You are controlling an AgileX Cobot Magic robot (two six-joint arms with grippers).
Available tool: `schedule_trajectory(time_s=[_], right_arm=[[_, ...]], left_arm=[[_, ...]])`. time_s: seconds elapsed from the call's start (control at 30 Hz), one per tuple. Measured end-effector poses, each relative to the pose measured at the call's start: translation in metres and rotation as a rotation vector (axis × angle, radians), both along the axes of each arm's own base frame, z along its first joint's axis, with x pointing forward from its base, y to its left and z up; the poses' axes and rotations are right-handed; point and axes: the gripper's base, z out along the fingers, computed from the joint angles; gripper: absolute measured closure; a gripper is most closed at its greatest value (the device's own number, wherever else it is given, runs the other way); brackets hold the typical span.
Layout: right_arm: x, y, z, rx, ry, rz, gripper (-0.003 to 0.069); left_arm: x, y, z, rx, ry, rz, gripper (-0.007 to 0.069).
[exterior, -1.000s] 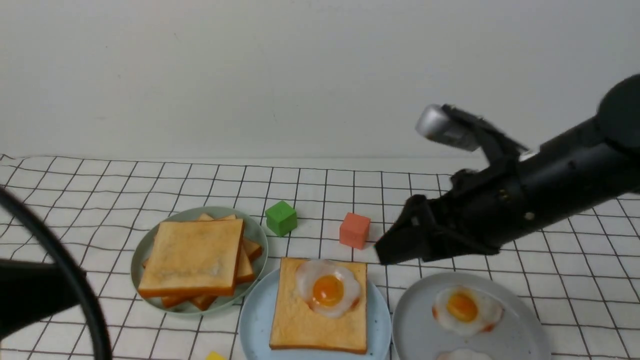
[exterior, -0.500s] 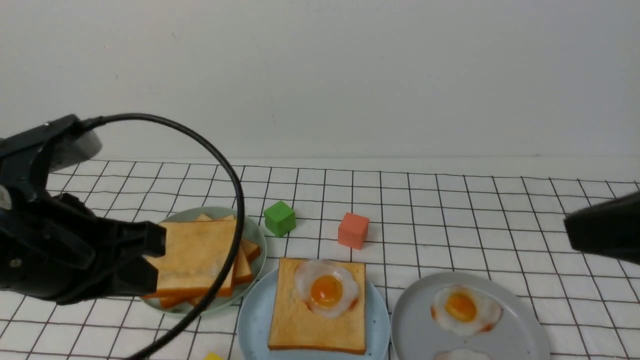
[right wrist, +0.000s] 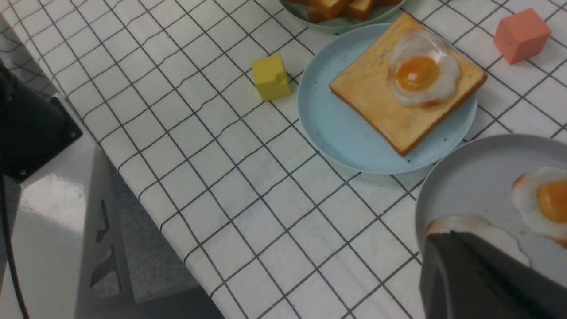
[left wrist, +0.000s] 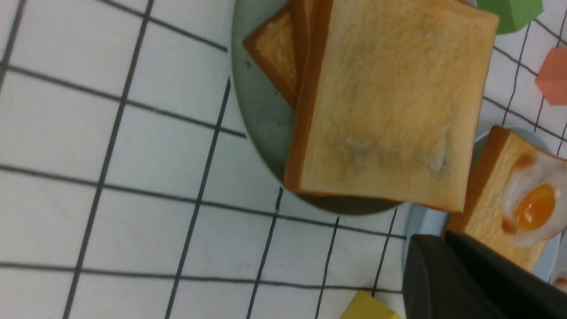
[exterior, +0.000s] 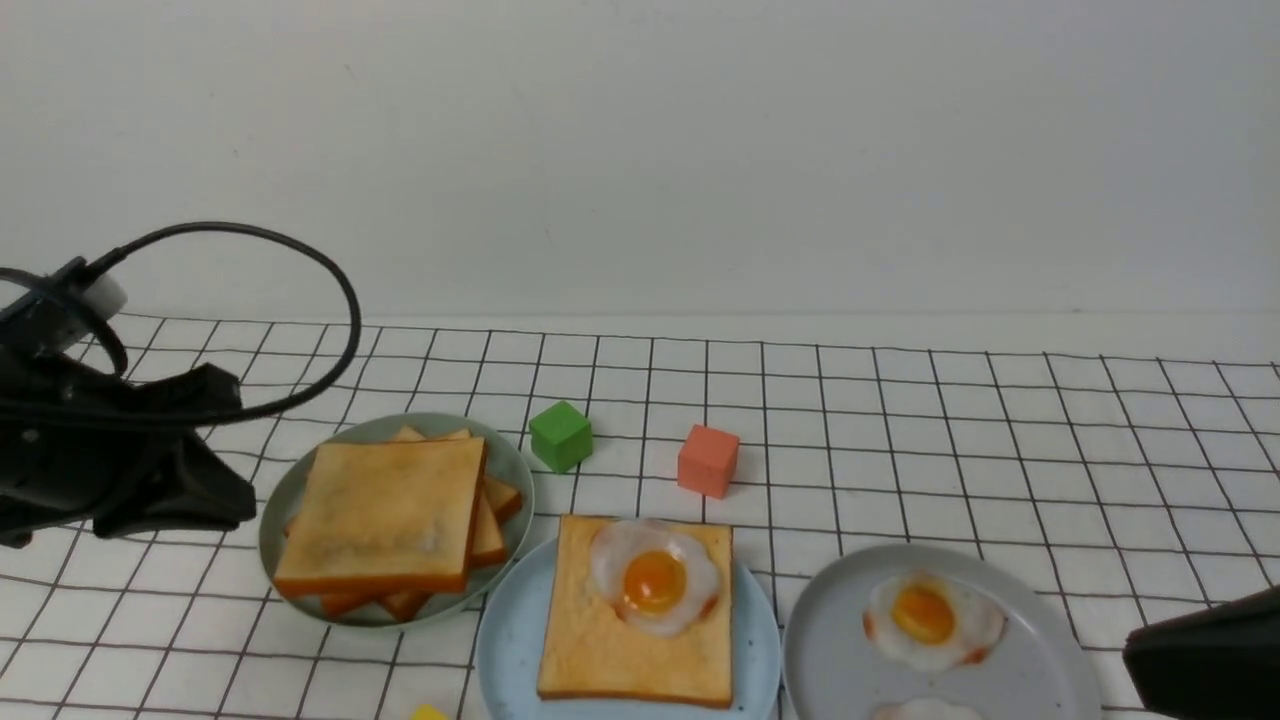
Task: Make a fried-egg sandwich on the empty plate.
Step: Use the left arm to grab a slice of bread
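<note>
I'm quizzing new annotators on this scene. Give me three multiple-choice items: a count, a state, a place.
1. The sky-blue plate holds how many toast slices? A one; B two; C three.
2. The fried egg there is: A under a second slice; B bare on the toast; C cut in half.
3. The green cube sits: A on that plate; B on the checked cloth, left of the salmon cube; C on the egg.
Key: A, one toast slice lies there; B, nothing covers the egg; B, cloth shows under it.
</note>
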Motion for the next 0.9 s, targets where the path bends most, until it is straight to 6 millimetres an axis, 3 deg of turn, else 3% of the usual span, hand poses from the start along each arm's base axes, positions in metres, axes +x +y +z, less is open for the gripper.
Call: schedule_trajectory(time_s=[0.27,0.43,0.57,0.8,0.9], right_arm=[[-0.002,0.002,0.002,0.031,0.003,0.015,0.0658],[-0.003,0.003,0.003,0.051,0.010,0.019,0.0655],[-0.003,0.003,0.003,0.051,0.010,0.020,0.0652],[-0.003,0.003,0.003,0.055,0.020,0.010,0.0643],[-0.002,0.003,0.003,0.050,0.018,0.009,0.0641]], left_arm=[[0.036,0.006,-0.030,0.006,0.039,-0.038,0.0213],[0.046,0.007,-0.058,0.005,0.062,-0.104,0.0164],[0.051,0.005,-0.077,-0.021,0.075,-0.146,0.0202],[0.052,0.003,-0.081,-0.054,0.079,-0.165,0.0512],[0.050,0.005,-0.080,-0.069,0.090,-0.170,0.0555]])
